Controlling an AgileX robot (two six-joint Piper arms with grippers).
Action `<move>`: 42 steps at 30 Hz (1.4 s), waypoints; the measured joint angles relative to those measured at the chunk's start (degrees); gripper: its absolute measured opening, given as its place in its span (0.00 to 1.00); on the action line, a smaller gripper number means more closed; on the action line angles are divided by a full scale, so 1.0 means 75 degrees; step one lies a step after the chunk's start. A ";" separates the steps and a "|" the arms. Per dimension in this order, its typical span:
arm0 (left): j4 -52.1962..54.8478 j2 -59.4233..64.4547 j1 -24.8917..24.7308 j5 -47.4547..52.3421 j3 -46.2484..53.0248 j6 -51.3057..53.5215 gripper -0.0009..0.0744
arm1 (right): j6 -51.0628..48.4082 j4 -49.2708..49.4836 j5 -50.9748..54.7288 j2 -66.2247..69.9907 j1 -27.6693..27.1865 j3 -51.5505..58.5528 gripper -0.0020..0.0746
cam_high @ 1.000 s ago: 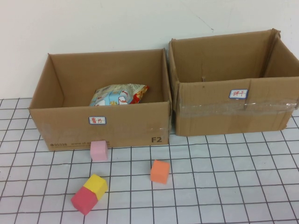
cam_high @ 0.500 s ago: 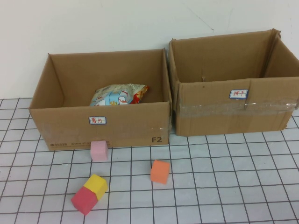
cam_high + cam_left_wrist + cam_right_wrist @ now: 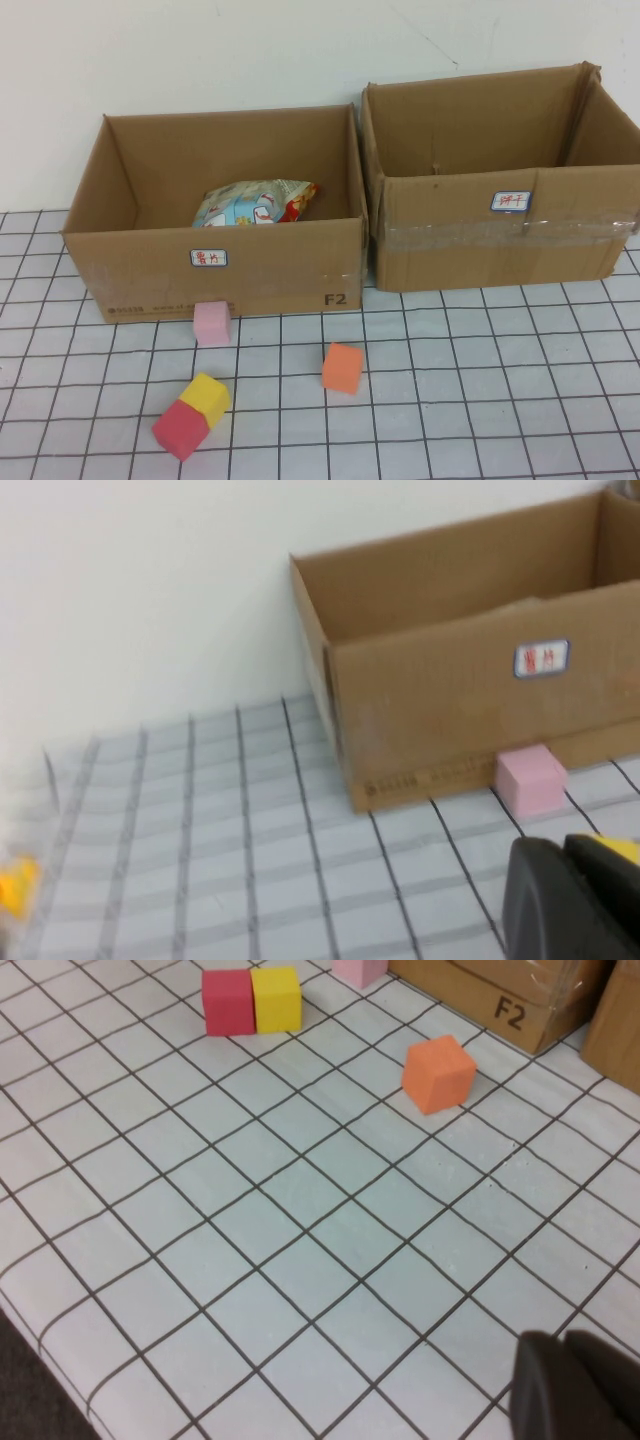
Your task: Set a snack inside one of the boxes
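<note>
A snack bag [image 3: 255,203] with blue, white and red print lies inside the left cardboard box [image 3: 215,272]. The right cardboard box [image 3: 500,245] stands beside it and shows nothing inside. Neither arm appears in the high view. My left gripper [image 3: 563,852] is shut and empty, over the grid mat in front of the left box [image 3: 440,710]. My right gripper [image 3: 565,1348] is shut and empty, over the mat well in front of the boxes.
A pink block [image 3: 211,323] touches the left box's front wall. An orange block [image 3: 343,367] lies on the mat. A yellow block [image 3: 206,397] and a red block [image 3: 180,429] sit side by side near the front. A white wall stands behind the boxes.
</note>
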 joint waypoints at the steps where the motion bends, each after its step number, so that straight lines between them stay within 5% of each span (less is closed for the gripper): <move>1: -0.0433 0.0000 0.0188 -0.0076 0.0121 0.0202 0.01 | 0.0000 0.0000 -0.0001 0.0000 0.0000 0.0000 0.03; 5: -0.2013 0.0000 0.1252 -0.0413 0.1131 0.0598 0.01 | 0.0000 0.0000 -0.0001 0.0000 0.0000 0.0000 0.03; 13: -0.3558 0.0000 0.2309 -0.1297 0.2083 0.1995 0.01 | 0.0000 0.0000 -0.0001 0.0000 0.0000 0.0000 0.03; 42: -0.3882 0.0000 0.1777 -0.1297 0.2083 0.2069 0.01 | 0.0000 0.0047 0.0016 0.0000 0.0000 0.0000 0.03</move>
